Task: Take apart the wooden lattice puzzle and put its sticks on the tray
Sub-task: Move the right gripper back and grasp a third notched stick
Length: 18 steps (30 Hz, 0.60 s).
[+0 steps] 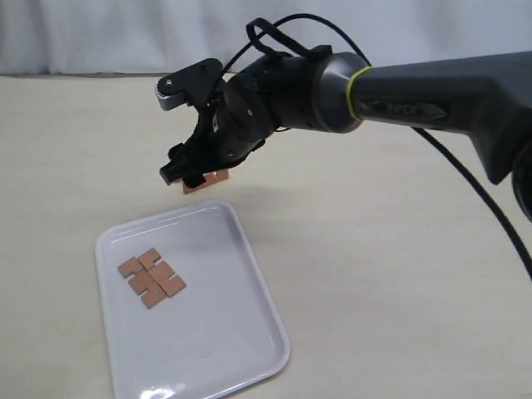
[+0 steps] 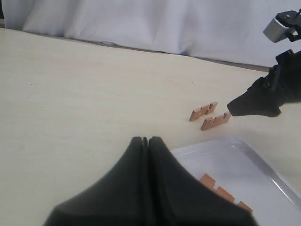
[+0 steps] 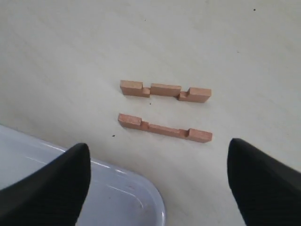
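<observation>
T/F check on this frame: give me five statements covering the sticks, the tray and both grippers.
1. Two loose sticks lie on the table, outside the tray. True.
2. The right gripper is shut on a stick. False: it is open and empty, above the loose sticks.
3. The left gripper is shut and holds nothing. True.
4. The tray is empty. False: several tray sticks lie on it.
5. The loose sticks are interlocked. False: they lie side by side, apart.
</observation>
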Each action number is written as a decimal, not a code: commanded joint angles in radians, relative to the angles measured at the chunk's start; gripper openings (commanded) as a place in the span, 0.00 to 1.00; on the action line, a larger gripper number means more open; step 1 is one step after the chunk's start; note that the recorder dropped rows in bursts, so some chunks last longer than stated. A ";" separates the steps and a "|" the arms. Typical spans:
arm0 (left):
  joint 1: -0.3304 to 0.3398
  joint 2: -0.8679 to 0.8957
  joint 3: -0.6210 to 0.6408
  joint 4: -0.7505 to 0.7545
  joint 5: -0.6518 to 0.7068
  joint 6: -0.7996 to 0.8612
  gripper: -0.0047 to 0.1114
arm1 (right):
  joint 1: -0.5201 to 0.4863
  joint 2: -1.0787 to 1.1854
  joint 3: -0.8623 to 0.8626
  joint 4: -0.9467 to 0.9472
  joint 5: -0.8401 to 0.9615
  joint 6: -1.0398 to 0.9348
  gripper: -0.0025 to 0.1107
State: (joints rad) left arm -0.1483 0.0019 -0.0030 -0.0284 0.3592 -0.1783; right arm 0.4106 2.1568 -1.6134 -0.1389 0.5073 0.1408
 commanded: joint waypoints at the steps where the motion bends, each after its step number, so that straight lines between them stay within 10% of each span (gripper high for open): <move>1: 0.002 -0.002 0.003 -0.006 -0.014 0.002 0.04 | -0.003 0.030 -0.013 -0.003 -0.035 0.020 0.78; 5: 0.002 -0.002 0.003 -0.006 -0.014 0.002 0.04 | -0.003 0.062 -0.013 -0.011 -0.078 0.022 0.95; 18: 0.002 -0.002 0.003 -0.006 -0.014 0.002 0.04 | -0.029 0.149 -0.013 -0.011 -0.235 0.083 0.95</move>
State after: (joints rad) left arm -0.1483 0.0019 -0.0030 -0.0284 0.3592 -0.1764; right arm 0.3855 2.3001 -1.6205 -0.1428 0.3098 0.2200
